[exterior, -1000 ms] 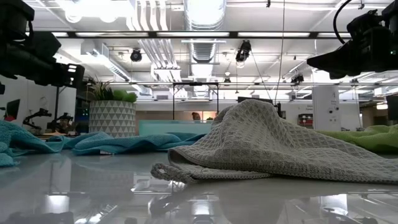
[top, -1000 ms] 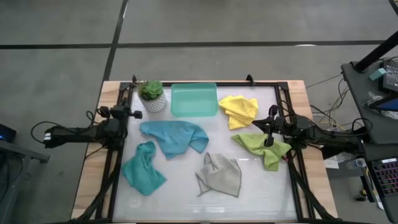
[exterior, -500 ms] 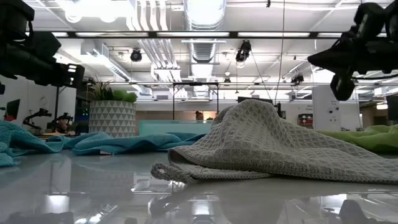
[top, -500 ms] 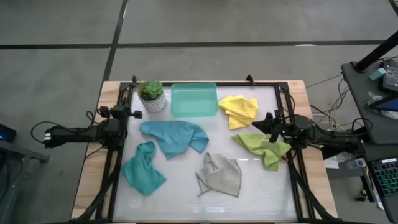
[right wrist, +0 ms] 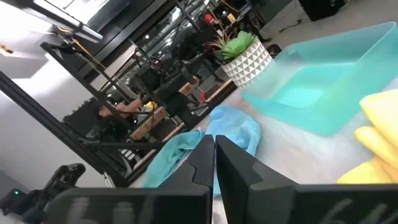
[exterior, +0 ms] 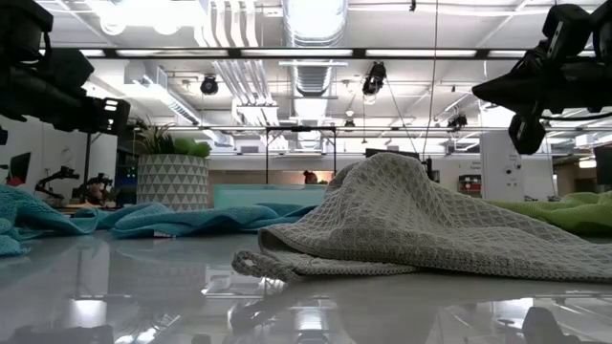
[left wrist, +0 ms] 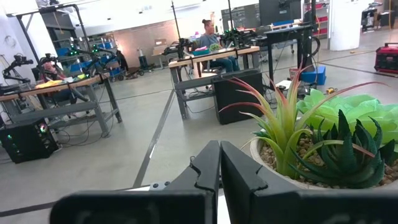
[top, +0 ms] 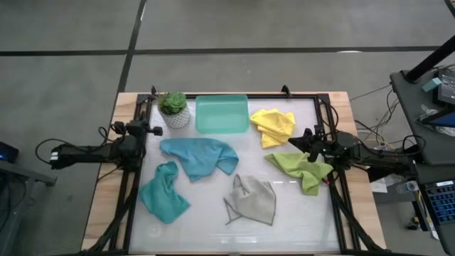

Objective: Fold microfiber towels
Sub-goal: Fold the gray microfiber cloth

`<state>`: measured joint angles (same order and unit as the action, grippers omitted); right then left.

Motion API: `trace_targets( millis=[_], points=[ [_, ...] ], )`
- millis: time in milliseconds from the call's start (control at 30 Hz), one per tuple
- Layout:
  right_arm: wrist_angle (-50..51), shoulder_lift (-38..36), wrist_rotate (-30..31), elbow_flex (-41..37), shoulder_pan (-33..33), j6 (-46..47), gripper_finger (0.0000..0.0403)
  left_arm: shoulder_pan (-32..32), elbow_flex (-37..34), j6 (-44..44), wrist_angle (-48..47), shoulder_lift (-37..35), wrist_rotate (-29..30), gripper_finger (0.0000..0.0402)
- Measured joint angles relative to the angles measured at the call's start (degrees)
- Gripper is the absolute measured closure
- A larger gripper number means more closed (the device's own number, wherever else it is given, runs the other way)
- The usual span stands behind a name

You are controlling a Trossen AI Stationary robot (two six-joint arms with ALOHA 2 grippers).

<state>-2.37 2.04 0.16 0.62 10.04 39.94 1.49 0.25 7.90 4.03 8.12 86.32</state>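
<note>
Five towels lie crumpled on the white table. A teal-blue one (top: 200, 155) is mid-left, a second teal-blue one (top: 164, 193) near left, the light grey one (top: 252, 200) near centre, the lime green one (top: 303, 170) right and the yellow one (top: 274, 126) far right. My right gripper (top: 294, 142) hovers shut above the table between the yellow and lime green towels, pointing toward the table's left; its fingers show together in the right wrist view (right wrist: 214, 138). My left gripper (top: 153, 130) waits shut at the left edge, near the plant; its fingers show together in the left wrist view (left wrist: 220, 144).
A rigid teal tray (top: 222, 114) stands at the far centre, and a potted plant (top: 173, 109) in a white pot beside it on the left. A black frame (top: 135, 178) runs around the table. In the low view the grey towel (exterior: 411, 220) bulks up in front.
My right gripper has turned about at its wrist above the far edge of the lime green towel, so that a part of it now hangs down in the low view. The towels have not moved.
</note>
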Motion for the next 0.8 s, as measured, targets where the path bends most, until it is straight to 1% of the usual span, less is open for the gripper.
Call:
trace_targets(
  millis=[267,467,500,533,567,633,667,700,767,800],
  points=[
    [1.0,0.0,0.0,0.0,0.1,-0.4,0.0394,0.0,0.0,0.0,0.0,0.0,0.0,0.0402],
    [1.6,0.3,-0.2,0.0,0.1,-5.4,0.0394,0.0,0.0,-0.4,0.0,0.0,0.0,0.0402],
    [1.6,0.3,-0.2,0.0,0.1,-5.4,0.0394,0.0,0.0,-3.0,0.7,0.0,-0.5,0.0402],
    [1.6,0.3,-0.2,0.0,0.1,-5.6,0.0394,-0.1,0.0,-8.9,2.5,0.0,-1.8,0.0402],
    [1.6,0.3,-0.2,0.0,0.1,-6.4,0.0394,-0.2,0.0,-17.6,5.0,0.0,-4.7,0.0402],
    [1.7,0.3,-0.2,0.0,0.1,-8.4,0.0394,-0.4,0.0,-35.3,8.0,-0.1,-12.8,0.0402],
    [1.7,0.3,-0.2,0.0,0.1,-9.6,0.0394,-0.4,0.0,-41.1,8.0,0.0,-15.8,0.0402],
    [1.7,0.3,-0.2,0.0,0.1,-11.0,0.0394,-0.3,0.0,-44.9,8.0,0.0,-17.3,0.0402],
    [1.7,0.3,-0.2,0.0,0.1,-13.6,0.0394,-0.3,0.0,-48.3,8.0,0.4,-17.8,0.0402],
    [1.8,0.3,-0.2,0.0,0.1,-14.6,0.0394,-0.4,0.0,-49.9,7.9,0.5,-19.8,0.0402]
  ],
)
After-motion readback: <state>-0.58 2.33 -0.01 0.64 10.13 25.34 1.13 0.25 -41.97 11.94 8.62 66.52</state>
